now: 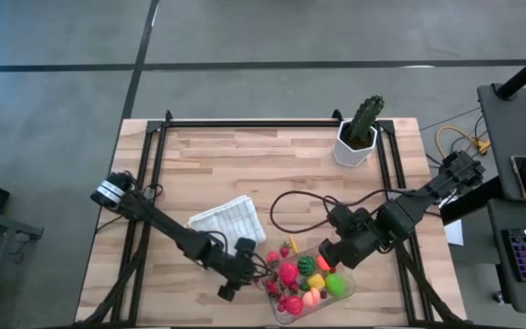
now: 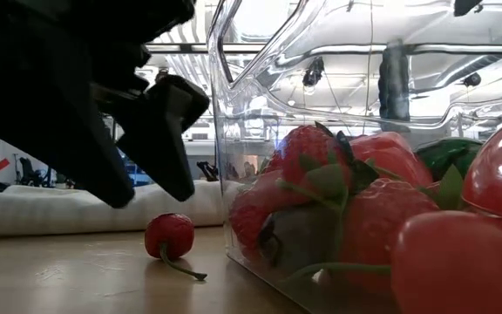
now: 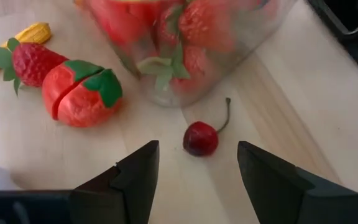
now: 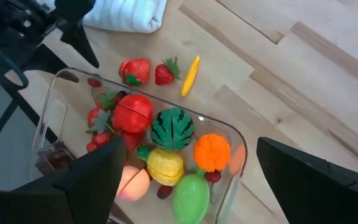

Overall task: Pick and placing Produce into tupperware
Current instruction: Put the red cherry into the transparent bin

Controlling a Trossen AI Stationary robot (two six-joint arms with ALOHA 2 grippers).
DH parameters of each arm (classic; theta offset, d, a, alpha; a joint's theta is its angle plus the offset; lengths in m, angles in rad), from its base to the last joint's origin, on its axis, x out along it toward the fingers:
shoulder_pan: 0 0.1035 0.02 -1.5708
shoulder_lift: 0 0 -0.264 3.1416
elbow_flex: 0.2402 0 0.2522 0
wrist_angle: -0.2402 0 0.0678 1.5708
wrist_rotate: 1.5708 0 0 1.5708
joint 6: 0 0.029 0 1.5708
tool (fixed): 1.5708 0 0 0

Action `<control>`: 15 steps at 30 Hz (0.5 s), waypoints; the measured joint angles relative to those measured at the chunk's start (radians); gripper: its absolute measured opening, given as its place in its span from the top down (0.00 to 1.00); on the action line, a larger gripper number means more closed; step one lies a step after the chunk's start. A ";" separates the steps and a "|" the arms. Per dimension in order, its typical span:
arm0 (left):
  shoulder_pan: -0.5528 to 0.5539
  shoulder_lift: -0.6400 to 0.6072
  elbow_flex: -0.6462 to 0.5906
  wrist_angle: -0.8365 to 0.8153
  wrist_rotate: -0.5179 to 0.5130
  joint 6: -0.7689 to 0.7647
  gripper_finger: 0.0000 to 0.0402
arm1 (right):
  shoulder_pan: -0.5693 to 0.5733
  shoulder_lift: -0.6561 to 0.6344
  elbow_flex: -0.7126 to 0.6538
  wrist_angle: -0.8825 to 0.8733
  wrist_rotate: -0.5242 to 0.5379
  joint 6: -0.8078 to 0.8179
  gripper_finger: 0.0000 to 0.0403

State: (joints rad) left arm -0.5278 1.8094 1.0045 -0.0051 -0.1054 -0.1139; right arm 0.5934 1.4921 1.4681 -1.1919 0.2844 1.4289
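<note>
Left gripper (image 3: 194, 168) low over the table (image 1: 245, 174) at the near left corner of the tupperware (image 1: 341, 297), fingers (image 3: 135, 174) half open, nothing between them. Just ahead of the gap, a small red cherry (image 3: 200, 138) lying on bare wood, thin stem angled toward the container wall, close beside it but apparently not touching. Seen level from the table, resting on its round side with the stem trailing along the wood.

Probably light, hard and smooth: likely to roll or squirt out under an off-centre pinch. Best taken across the round body, fingers straddling it squarely and closing low; stem too thin and springy to trust. Clear wall close on one side, so little room there for a finger.

Farther out, beside the container and toward the folded cloth (image 1: 228, 222): a sliced tomato (image 3: 79, 93), a strawberry (image 3: 31, 62) and a yellow corn piece (image 3: 27, 32), all loose on the wood. These larger, probably just as light and rigid; tomato possibly prone to splitting at its cut.

Inside the tupperware already: strawberries, a watermelon (image 4: 173, 129), an orange piece (image 4: 211, 152), yellow and green pieces, tiny dark berries.

Right gripper (image 4: 188, 186) hanging above the far side of the container, fingers parted and empty. Cactus (image 1: 365, 119) in its white pot well apart at the back edge.
</note>
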 joint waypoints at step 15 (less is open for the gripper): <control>-0.004 0.068 0.046 -0.003 -0.016 -0.004 0.50 | 0.000 0.000 0.000 -0.009 0.000 -0.085 0.12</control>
State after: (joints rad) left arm -0.5320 1.8771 1.0504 -0.0078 -0.1219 -0.1181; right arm 0.5934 1.4921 1.4677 -1.2011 0.2846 1.3438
